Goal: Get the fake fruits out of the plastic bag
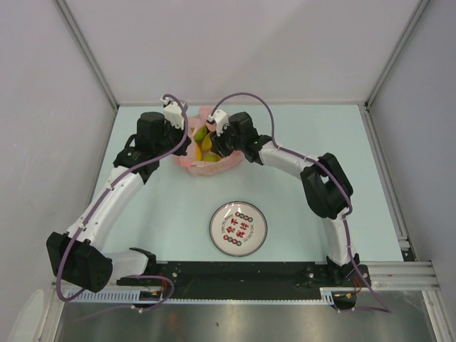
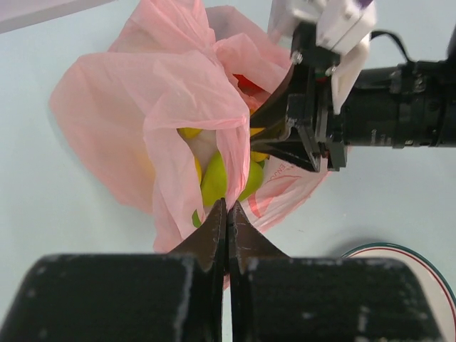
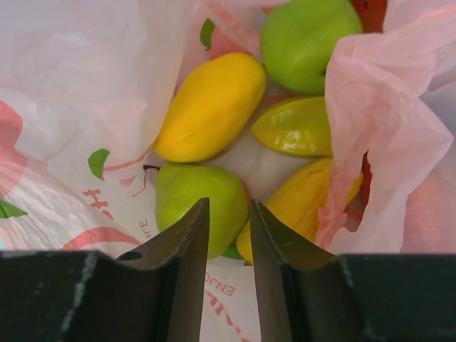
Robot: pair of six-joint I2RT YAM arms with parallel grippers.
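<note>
At the far middle of the table [image 1: 320, 128], the pink bag [image 1: 205, 168] lies between both arms, with the fruits [image 3: 285, 128] inside it. The left pincer [image 2: 226, 214] is clenched on the bag's rim. The right pincer [image 3: 229, 214], slightly parted and empty, hovers over a pear [image 3: 196, 196], a mango [image 3: 210, 107] and an apple [image 3: 310, 39]. No fruit shows outside, so the whole emptying appears left to do.

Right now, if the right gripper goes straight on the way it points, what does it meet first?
Probably the green pear inside the bag, just ahead of the right gripper; depth is unclear.
</note>
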